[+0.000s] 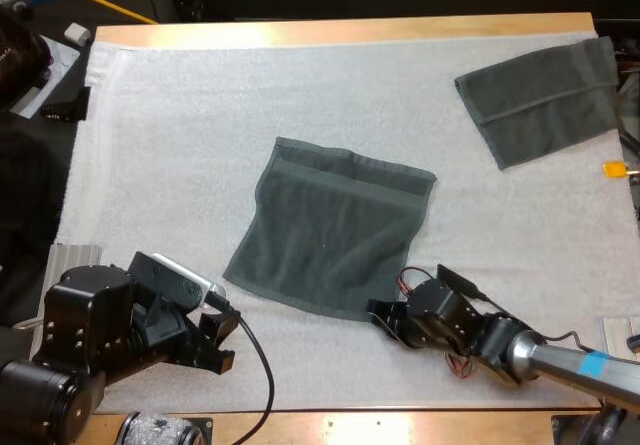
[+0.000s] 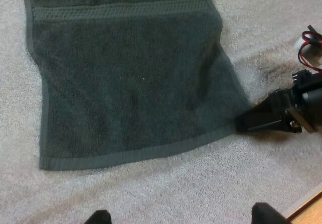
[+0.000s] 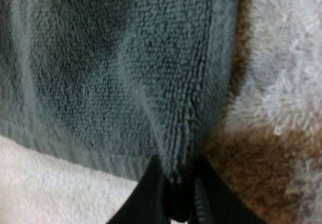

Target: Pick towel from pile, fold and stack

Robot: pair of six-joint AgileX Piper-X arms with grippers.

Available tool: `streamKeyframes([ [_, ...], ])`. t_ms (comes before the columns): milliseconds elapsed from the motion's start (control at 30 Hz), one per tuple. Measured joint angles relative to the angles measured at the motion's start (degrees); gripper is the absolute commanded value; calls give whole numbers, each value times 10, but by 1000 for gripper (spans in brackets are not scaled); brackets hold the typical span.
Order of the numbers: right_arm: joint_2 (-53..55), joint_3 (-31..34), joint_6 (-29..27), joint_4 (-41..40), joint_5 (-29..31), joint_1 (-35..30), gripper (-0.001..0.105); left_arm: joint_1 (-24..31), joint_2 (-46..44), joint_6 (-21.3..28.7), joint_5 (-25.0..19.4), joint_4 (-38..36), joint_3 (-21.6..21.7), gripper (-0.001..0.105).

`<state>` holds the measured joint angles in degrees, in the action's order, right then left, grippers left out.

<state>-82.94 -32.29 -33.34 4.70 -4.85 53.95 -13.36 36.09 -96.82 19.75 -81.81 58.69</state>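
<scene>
A dark grey-green towel (image 1: 330,230) lies spread flat in the middle of the white mat (image 1: 200,125). My right gripper (image 1: 380,315) is at its near right corner, shut on the hem; in the right wrist view the black fingers (image 3: 151,194) pinch the towel's edge (image 3: 191,133). The left wrist view looks over the towel (image 2: 131,78), with the right gripper (image 2: 261,119) at its corner. My left gripper (image 1: 226,337) sits just short of the towel's near left corner, open, its fingertips (image 2: 98,218) wide apart on nothing. A second towel (image 1: 540,100) lies folded at the far right.
Dark equipment and white papers (image 1: 45,65) crowd the far left beyond the mat. A ribbed metal plate (image 1: 75,260) lies by the mat's left edge. The table's wooden front edge (image 1: 380,425) runs close behind both grippers.
</scene>
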Motion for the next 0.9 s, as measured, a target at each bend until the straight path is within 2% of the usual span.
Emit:
streamKeyframes([
  [200,41,0,-69,-54,4,0,1,0,0,2,1,5,0,55],
  [367,90,0,-130,-143,19,1,0,0,0,4,2,25,-3,55],
  [500,117,0,-163,-203,30,2,0,0,2,4,6,48,-21,55],
  [533,132,0,-188,-247,43,2,0,0,7,4,13,63,-48,55],
  [700,129,0,-183,-253,45,3,0,0,7,4,12,77,-46,55],
  [900,140,0,-183,-289,60,4,0,0,24,3,36,133,-100,55],
])
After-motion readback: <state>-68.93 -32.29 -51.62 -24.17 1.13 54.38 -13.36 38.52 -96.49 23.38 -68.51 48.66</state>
